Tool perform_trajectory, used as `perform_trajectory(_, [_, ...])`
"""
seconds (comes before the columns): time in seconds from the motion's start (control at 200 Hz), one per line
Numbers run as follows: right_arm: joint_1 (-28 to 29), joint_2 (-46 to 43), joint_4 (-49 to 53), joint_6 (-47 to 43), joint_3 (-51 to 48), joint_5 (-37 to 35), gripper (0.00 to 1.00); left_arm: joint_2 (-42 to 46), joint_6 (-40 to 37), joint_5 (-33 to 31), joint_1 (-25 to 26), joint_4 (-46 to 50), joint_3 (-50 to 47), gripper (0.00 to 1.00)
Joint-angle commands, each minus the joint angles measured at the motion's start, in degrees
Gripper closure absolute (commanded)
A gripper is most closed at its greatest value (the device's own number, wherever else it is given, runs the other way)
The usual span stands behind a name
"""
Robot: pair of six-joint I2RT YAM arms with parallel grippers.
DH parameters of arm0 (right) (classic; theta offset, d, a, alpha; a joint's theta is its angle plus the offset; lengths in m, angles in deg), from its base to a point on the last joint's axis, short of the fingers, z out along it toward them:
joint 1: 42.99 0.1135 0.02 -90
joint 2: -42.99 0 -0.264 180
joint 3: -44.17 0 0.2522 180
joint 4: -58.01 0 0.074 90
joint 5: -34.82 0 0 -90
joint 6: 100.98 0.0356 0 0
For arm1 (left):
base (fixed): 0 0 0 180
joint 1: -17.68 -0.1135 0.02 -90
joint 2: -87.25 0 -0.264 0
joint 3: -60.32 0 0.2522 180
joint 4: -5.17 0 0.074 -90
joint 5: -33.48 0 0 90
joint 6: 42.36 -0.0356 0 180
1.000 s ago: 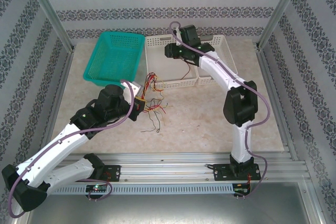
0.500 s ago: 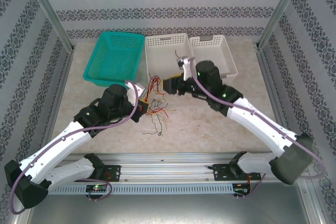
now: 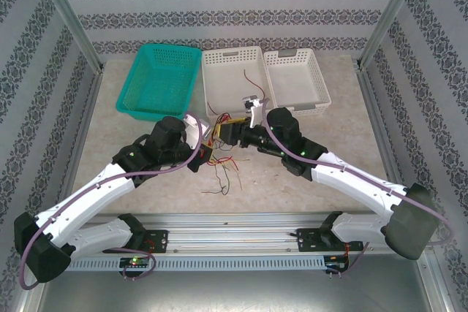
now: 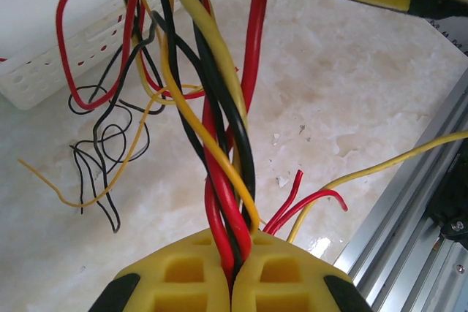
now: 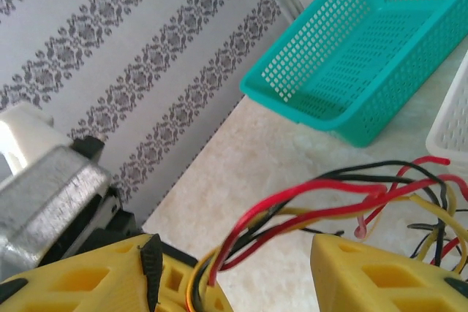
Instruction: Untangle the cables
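The cables [image 3: 221,162] are a tangle of thin red, black and yellow wires on the table between the two grippers. My left gripper [image 3: 207,153] is shut on a twisted bundle of these cables [image 4: 230,180], which rises from between its yellow fingers [image 4: 183,275]. My right gripper [image 3: 224,131] stands open just beyond, its fingers [image 5: 380,275] on either side of the red and black strands [image 5: 292,202] without pinching them. One red wire [image 3: 248,78] lies apart in the left white basket [image 3: 219,63].
A teal basket [image 3: 157,82] stands at the back left, also seen from the right wrist [image 5: 351,56]. A second white basket [image 3: 296,82] sits at the back right. Loose wire ends [image 4: 102,173] trail across the marble top beside the white basket's wall [image 4: 44,71]. An aluminium rail [image 3: 241,224] borders the near edge.
The right arm has swung from over the white basket, leaving a red wire there, down to the bundle beside the left gripper. The left gripper shifted slightly right, still holding the cables.
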Motion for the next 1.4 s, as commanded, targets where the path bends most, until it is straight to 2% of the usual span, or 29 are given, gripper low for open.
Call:
perform_trajectory(0.0, [1.17,0.83,-3.42,2.47,2.15,-3.73,0.44,-0.23,-1.41,0.96,0.94,-1.07,1.97,1.0])
perform_trajectory(0.215, [1.48,2.14,-3.83,4.12,2.11,-5.75,0.48,-0.35,-1.68,1.1,1.55,-0.8,2.13,1.0])
perform_trajectory(0.365, [1.57,2.96,-4.13,5.72,2.07,-6.54,0.57,-0.37,-1.93,1.17,1.99,-0.75,2.16,1.0])
perform_trajectory(0.49, [1.57,3.5,-3.22,6.08,2.64,-7.21,0.75,-0.54,-2.12,1.16,2.26,-0.53,2.27,1.0])
perform_trajectory(0.62, [1.48,2.51,-2.08,5.65,2.0,-9.7,1.0,-0.49,-2.29,0.87,2.52,-0.38,2.33,1.0])
perform_trajectory(0.684, [1.31,1.78,-2.32,5.19,1.24,-10.81,1.0,-0.44,-2.29,0.62,2.6,-0.18,2.52,1.0])
perform_trajectory(0.809, [0.45,1.43,-2.94,3.28,0.72,-9.91,1.0,1.15,-2.12,-0.43,2.57,-0.59,2.36,0.59])
perform_trajectory(0.859, [0.03,1.86,-3.25,2.68,0.74,-8.71,1.0,2.32,-1.99,-0.79,2.52,-1.07,2.02,0.46])
perform_trajectory(0.934, [-0.41,2.54,-4.77,2.1,0.65,-6.04,1.0,4.3,-1.61,-1.66,2.54,-1.72,1.5,0.35])
perform_trajectory(0.984, [-0.45,3.26,-5.76,1.77,0.84,-4.2,1.0,5.43,-1.39,-2.15,2.45,-2.42,0.96,0.32])
perform_trajectory(1.199, [-0.28,4.38,-11.07,2.09,0.91,2.74,1.0,6.35,-0.47,-4.57,2.09,-2.98,0.57,0.28])
perform_trajectory(1.394, [0.27,4.72,-13.45,2.29,1.52,9.4,1.0,8.16,1.61,-7.56,-0.12,-4.21,-0.18,0.23])
